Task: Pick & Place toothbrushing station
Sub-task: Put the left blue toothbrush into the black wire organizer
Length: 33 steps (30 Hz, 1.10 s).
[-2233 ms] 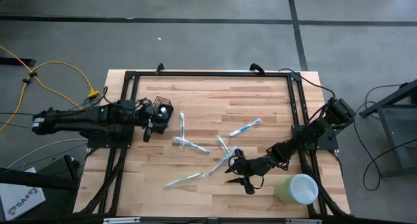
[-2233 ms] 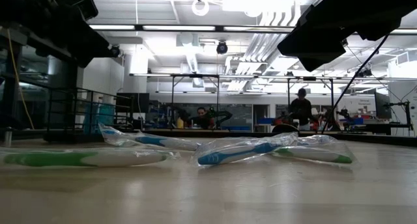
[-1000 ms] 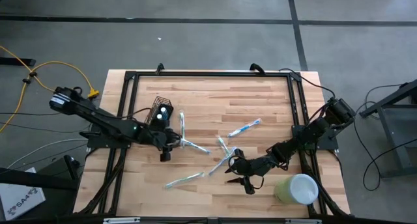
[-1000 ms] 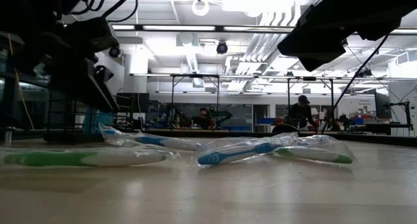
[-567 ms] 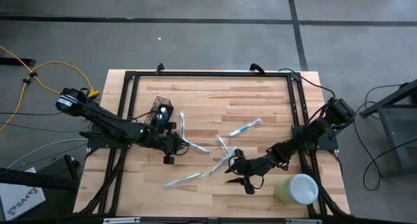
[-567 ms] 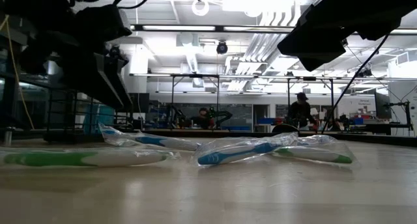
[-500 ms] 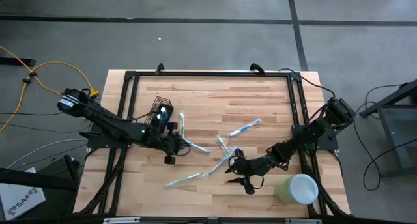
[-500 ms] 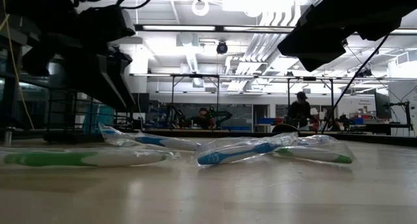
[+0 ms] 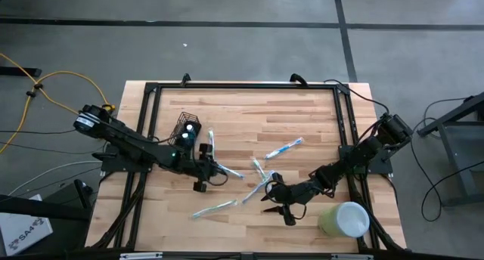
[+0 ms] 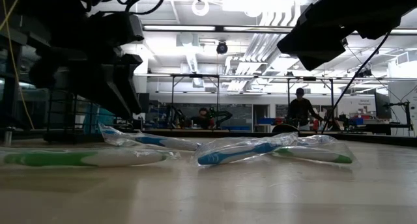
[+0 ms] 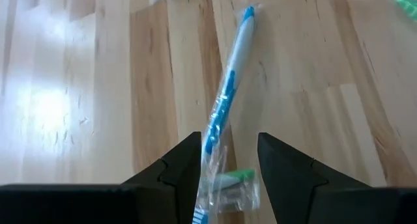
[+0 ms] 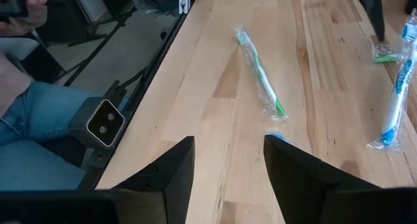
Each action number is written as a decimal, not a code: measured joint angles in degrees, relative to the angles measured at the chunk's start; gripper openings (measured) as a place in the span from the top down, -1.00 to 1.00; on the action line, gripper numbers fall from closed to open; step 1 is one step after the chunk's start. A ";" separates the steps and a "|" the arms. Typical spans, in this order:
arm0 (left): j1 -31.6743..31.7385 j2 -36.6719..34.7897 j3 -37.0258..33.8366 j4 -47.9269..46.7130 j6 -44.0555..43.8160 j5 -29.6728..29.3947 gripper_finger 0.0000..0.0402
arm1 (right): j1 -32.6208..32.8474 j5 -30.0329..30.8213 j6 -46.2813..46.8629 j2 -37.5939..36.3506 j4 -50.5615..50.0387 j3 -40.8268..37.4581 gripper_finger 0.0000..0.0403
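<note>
The toothbrushing station, a small black wire-mesh holder (image 9: 187,130), stands upright on its base at the table's left, and no gripper touches it. Several wrapped toothbrushes lie flat on the wood. My left gripper (image 9: 203,176) is open just right of the holder and nearer the table's front edge. It slants down over the near end of a blue wrapped toothbrush (image 11: 225,100), with one finger on either side; no touch shows. My right gripper (image 9: 285,208) is open and holds nothing, near the front edge. A green toothbrush (image 12: 260,77) lies ahead of it.
A pale green cup (image 9: 344,218) lies at the front right corner beside the right arm. More wrapped toothbrushes (image 9: 283,149) (image 9: 214,208) are scattered mid-table. A black frame (image 9: 242,85) runs round the table. A seated person's leg (image 12: 32,120) shows past the table's edge.
My left gripper has moved toward the table's right edge, away from the mesh holder and over the crossed toothbrushes, rolling at the wrist as it went. It has stayed open. The holder and the toothbrushes have not moved.
</note>
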 joint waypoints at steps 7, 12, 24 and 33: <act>2.87 2.17 -0.05 0.71 -0.48 2.22 0.28 | 0.00 0.00 -0.02 0.00 0.04 -0.02 0.13; 4.15 4.29 -0.01 2.10 -1.36 4.28 0.28 | 0.00 0.00 -0.02 0.00 -0.03 -0.03 0.13; 4.71 4.99 -0.03 2.06 -1.67 4.85 0.28 | 0.00 0.00 -0.02 0.00 -0.03 -0.09 0.13; 6.45 7.32 -0.05 2.12 -1.99 7.13 0.28 | 0.00 0.00 -0.02 0.00 -0.07 -0.09 0.13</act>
